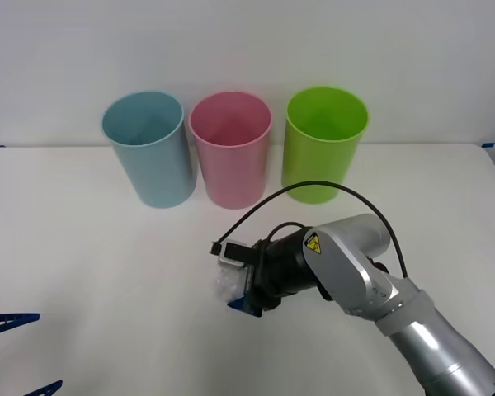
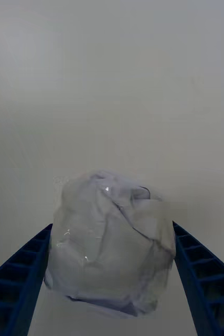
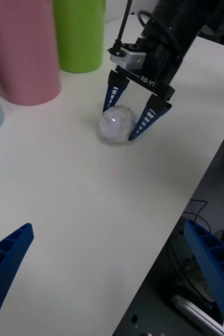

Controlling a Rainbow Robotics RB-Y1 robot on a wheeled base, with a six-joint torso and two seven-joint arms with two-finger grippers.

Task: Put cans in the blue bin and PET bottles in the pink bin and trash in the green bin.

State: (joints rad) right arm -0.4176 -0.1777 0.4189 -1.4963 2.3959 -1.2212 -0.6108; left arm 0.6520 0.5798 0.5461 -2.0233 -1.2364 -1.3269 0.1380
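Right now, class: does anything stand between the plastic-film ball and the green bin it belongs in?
Nothing visible does. The trash sits on bare table between the right end effector's open fingers, and the stretch to the green bin is clear.

Bright, even, diffuse lighting overhead; soft faint shadows beneath the bins and under the trash. Mild glare on the white table. Specular glints on the crumpled film. Blurred near fingers at the right wrist view's corners.
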